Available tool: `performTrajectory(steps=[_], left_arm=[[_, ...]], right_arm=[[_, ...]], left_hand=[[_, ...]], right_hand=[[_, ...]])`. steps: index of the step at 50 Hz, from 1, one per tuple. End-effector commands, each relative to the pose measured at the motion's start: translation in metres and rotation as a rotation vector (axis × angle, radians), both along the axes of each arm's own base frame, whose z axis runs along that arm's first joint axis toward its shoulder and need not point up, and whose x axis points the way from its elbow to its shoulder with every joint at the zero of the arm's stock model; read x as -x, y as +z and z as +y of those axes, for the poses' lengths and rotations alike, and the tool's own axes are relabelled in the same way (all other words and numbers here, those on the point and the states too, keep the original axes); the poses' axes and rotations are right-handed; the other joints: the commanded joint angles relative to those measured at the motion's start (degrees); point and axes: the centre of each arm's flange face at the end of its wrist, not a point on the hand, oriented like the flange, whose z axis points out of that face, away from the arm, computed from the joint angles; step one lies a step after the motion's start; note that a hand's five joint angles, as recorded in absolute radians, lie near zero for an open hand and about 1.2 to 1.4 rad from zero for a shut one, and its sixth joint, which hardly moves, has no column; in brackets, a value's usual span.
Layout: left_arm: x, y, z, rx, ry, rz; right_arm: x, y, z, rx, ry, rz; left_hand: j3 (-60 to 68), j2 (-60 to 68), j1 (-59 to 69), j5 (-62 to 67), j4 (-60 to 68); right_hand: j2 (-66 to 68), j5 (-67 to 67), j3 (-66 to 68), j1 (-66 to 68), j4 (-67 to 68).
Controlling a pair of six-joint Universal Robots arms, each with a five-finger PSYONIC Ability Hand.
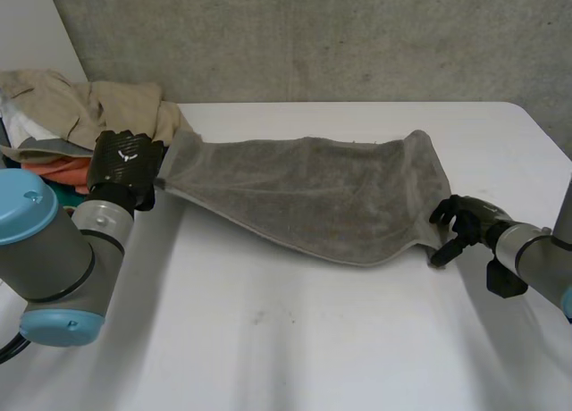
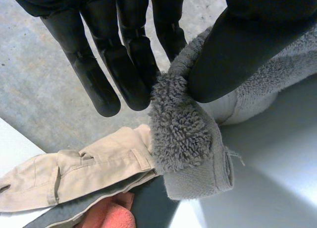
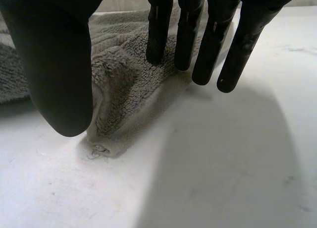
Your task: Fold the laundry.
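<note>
You face a white table (image 1: 295, 339) under a concrete wall (image 1: 313, 36). The grey towel (image 1: 304, 192) lies stretched between your hands. A clothes pile (image 1: 71, 107) sits beside your left hand (image 1: 125, 161), which pinches one towel corner against its thumb. Your right hand (image 1: 460, 219) is spread over the opposite corner.

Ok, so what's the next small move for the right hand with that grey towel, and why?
Probably close the right hand on the near corner of the grey towel. That corner lies on the table between its thumb and straight fingers, not yet pinched, while the left hand pinches the opposite end between thumb and fingers.
</note>
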Motion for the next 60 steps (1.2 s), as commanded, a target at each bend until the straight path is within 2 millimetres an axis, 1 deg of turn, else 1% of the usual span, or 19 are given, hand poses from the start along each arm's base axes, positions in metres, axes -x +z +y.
performTrajectory(steps=[1, 7, 11, 16, 18, 22, 25, 27, 30, 31, 34, 36, 38, 39, 42, 47, 51, 55, 60], left_arm=[[0.001, -0.003, 0.004, -0.031, -0.005, -0.010], [-0.001, -0.001, 0.005, -0.043, -0.002, -0.014], [-0.001, 0.000, 0.006, -0.037, -0.004, -0.012], [0.000, 0.000, 0.006, -0.039, -0.005, -0.013], [0.000, 0.001, 0.007, -0.038, -0.004, -0.014], [-0.002, 0.005, 0.011, -0.054, -0.002, -0.021], [-0.006, 0.011, 0.018, -0.086, -0.001, -0.032], [-0.007, 0.013, 0.022, -0.110, -0.002, -0.040], [-0.011, 0.015, 0.035, -0.176, -0.004, -0.065], [-0.013, 0.015, 0.038, -0.194, -0.004, -0.072], [-0.018, 0.011, 0.053, -0.278, -0.004, -0.106], [-0.021, 0.009, 0.061, -0.320, -0.007, -0.125], [-0.025, 0.005, 0.073, -0.387, -0.009, -0.164], [-0.027, 0.003, 0.077, -0.414, -0.009, -0.185], [-0.032, -0.008, 0.094, -0.505, -0.032, -0.290], [-0.038, -0.019, 0.111, -0.579, -0.081, -0.444], [-0.036, -0.015, 0.103, -0.538, -0.086, -0.459], [-0.024, -0.002, 0.081, -0.416, -0.106, -0.405], [-0.005, -0.004, 0.037, -0.265, -0.095, -0.308]], right_arm=[[-0.017, -0.004, 0.001, 0.009, 0.010, 0.017], [-0.028, 0.000, 0.003, 0.023, -0.017, 0.006], [-0.033, 0.003, 0.002, 0.031, -0.033, -0.015], [-0.031, -0.002, -0.006, 0.046, -0.079, 0.014], [-0.028, 0.000, -0.009, 0.055, -0.099, 0.027], [-0.023, 0.015, -0.011, 0.095, -0.112, 0.042], [-0.025, 0.046, -0.008, 0.194, -0.048, 0.109], [-0.026, 0.068, 0.000, 0.275, 0.045, 0.214], [-0.019, 0.080, 0.010, 0.324, 0.130, 0.364], [-0.010, 0.081, 0.015, 0.329, 0.177, 0.474], [0.001, 0.079, 0.030, 0.300, 0.274, 0.657], [0.008, 0.074, 0.051, 0.241, 0.394, 0.817], [0.012, 0.072, 0.068, 0.194, 0.477, 0.902], [0.020, 0.069, 0.081, 0.142, 0.534, 0.966], [0.040, 0.062, 0.098, 0.026, 0.583, 1.026], [0.048, 0.063, 0.100, 0.015, 0.582, 1.046], [0.047, 0.068, 0.091, 0.077, 0.541, 1.053], [0.036, 0.075, 0.075, 0.200, 0.483, 1.051], [0.014, 0.064, 0.044, 0.303, 0.434, 0.987]], left_hand=[[11.61, 11.29, 15.13, 12.26, 11.09], [11.61, 11.29, 15.13, 12.26, 11.09], [11.61, 11.29, 15.13, 12.26, 11.09], [11.61, 11.29, 15.13, 12.26, 11.09], [11.61, 11.29, 15.13, 12.26, 11.09], [11.61, 11.29, 15.13, 12.26, 11.09], [11.61, 11.29, 15.13, 12.26, 11.09], [11.61, 11.29, 15.13, 12.26, 11.09], [11.61, 11.29, 15.13, 12.26, 11.09], [11.61, 11.29, 15.13, 12.26, 11.09], [11.61, 11.29, 15.13, 12.26, 11.09], [11.61, 11.29, 15.13, 12.26, 11.09], [11.61, 11.29, 15.13, 12.26, 11.09], [11.61, 11.29, 15.13, 12.26, 11.09], [11.61, 11.29, 15.13, 12.26, 11.09], [11.61, 11.29, 15.13, 12.26, 11.09], [11.61, 11.29, 15.13, 12.26, 11.09], [11.61, 11.29, 15.13, 12.26, 11.09], [11.61, 11.29, 15.13, 12.26, 11.09]], right_hand=[[5.65, 6.17, 5.47, 10.40, 5.70], [2.78, 3.31, 2.61, 7.54, 2.84], [7.81, 8.34, 7.63, 12.56, 7.86], [48.25, 48.78, 48.07, 53.00, 48.30], [48.31, 48.84, 48.13, 53.06, 48.36], [48.31, 48.84, 48.13, 53.06, 48.36], [48.31, 48.84, 48.13, 53.06, 48.36], [48.31, 48.84, 48.13, 53.06, 48.36], [48.31, 48.84, 48.13, 53.06, 48.36], [48.31, 48.84, 48.13, 53.06, 48.36], [48.31, 48.84, 48.13, 53.06, 48.36], [48.31, 48.84, 48.13, 53.06, 48.36], [48.31, 48.84, 48.13, 53.06, 48.36], [48.31, 48.84, 48.13, 53.06, 48.36], [48.31, 48.84, 48.13, 53.06, 48.36], [48.31, 48.84, 48.13, 53.06, 48.36], [48.31, 48.84, 48.13, 53.06, 48.36], [48.31, 48.84, 48.13, 53.06, 48.36], [48.31, 48.84, 48.13, 53.06, 48.36]])
